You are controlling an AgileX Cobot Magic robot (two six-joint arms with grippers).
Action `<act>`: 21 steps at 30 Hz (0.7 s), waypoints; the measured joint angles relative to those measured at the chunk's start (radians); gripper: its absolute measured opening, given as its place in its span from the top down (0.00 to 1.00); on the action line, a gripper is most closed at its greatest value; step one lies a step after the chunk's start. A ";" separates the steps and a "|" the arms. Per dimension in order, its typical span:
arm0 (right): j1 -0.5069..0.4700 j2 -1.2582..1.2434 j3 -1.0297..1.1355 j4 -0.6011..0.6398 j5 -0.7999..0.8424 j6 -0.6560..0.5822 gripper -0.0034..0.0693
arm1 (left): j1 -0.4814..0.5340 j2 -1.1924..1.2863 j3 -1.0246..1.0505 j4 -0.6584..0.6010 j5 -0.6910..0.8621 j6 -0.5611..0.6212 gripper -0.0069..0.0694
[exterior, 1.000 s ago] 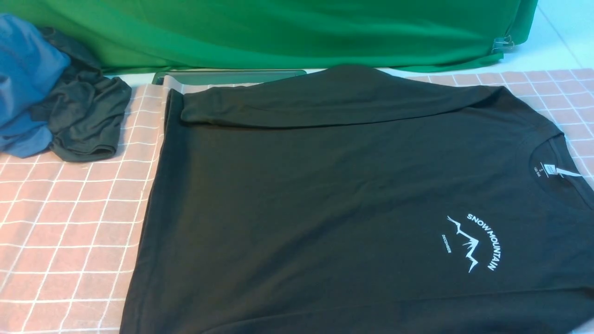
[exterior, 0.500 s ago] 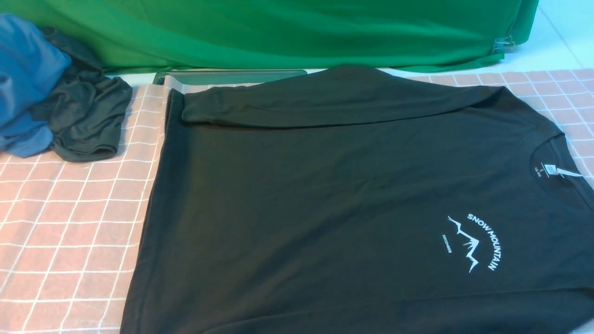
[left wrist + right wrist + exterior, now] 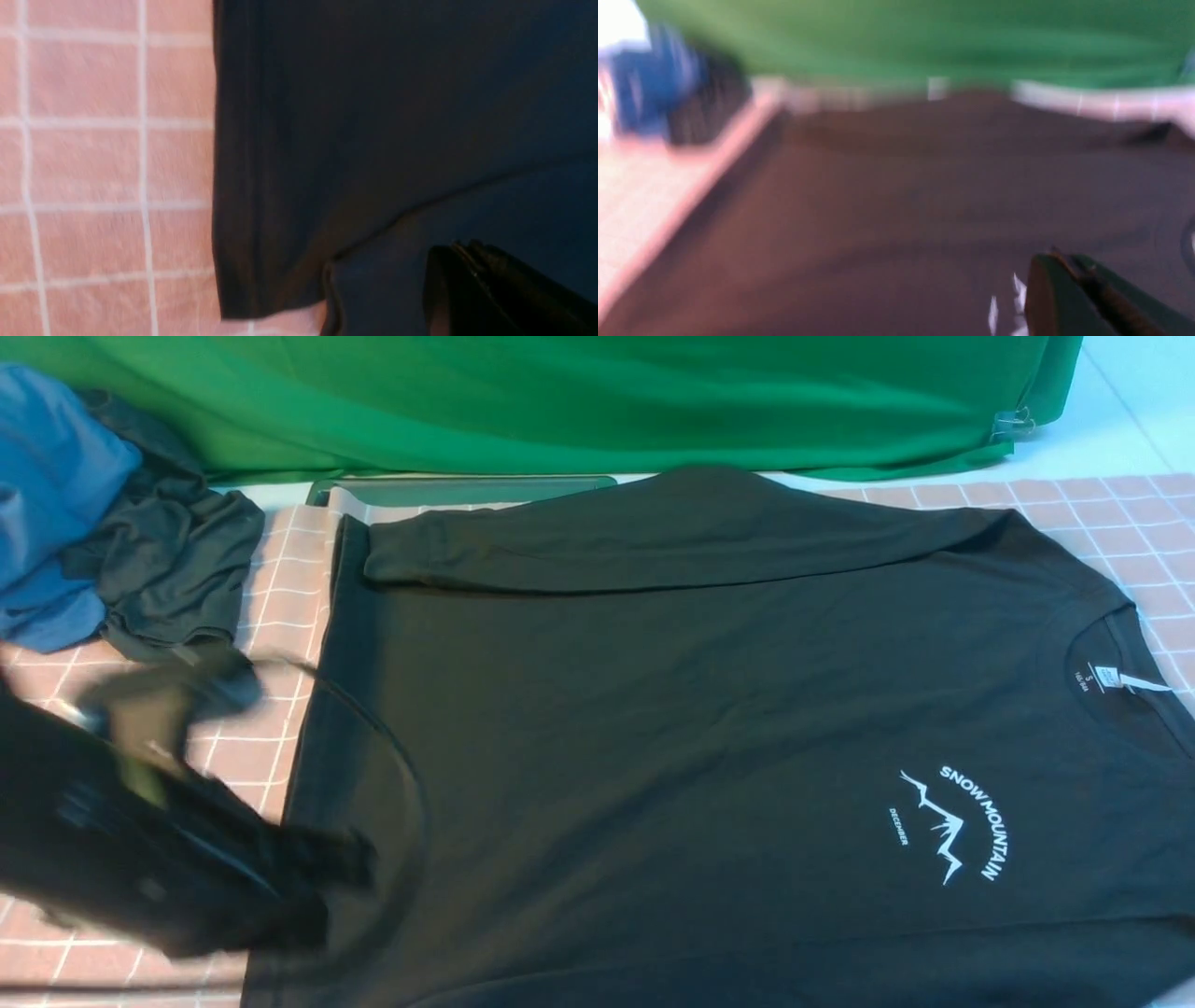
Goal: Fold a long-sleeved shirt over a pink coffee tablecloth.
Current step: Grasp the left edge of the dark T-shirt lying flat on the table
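Shirt (image 3: 709, 728): lay flat on the tablecloth (image 3: 140, 784), hem left, collar right, far sleeve folded across the body.
Handling: looked soft, light and limp; it would probably sag and drag, so it seemed best pinched at a hem corner or shoulder edge.
Room, front view: bare tablecloth left of the hem; garment heap (image 3: 121, 541) at far left; green cloth (image 3: 560, 401) along the far edge.
Left arm (image 3: 168, 868): blurred, over the near-left hem.
Left wrist view: left gripper (image 3: 462, 254) had its jaws pressed together, gripping nothing, above the shirt just inside the hem corner.
Right wrist view: blurred; right gripper (image 3: 1059, 263) had its jaws together, empty, above the shirt near the white print (image 3: 1017, 298).
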 joint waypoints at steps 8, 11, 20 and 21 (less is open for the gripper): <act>0.008 0.190 -0.027 0.065 0.088 -0.114 0.90 | -0.231 0.157 0.024 0.141 0.006 -0.144 0.89; 0.008 0.190 -0.027 0.081 0.078 -0.131 0.90 | -0.238 0.193 0.024 0.156 -0.008 -0.148 0.85; 0.008 0.188 -0.027 0.086 0.065 -0.137 0.90 | -0.238 0.224 0.024 0.202 -0.035 -0.148 0.47; 0.008 0.188 -0.027 0.088 0.063 -0.138 0.90 | -0.238 0.228 0.024 0.205 -0.044 -0.148 0.38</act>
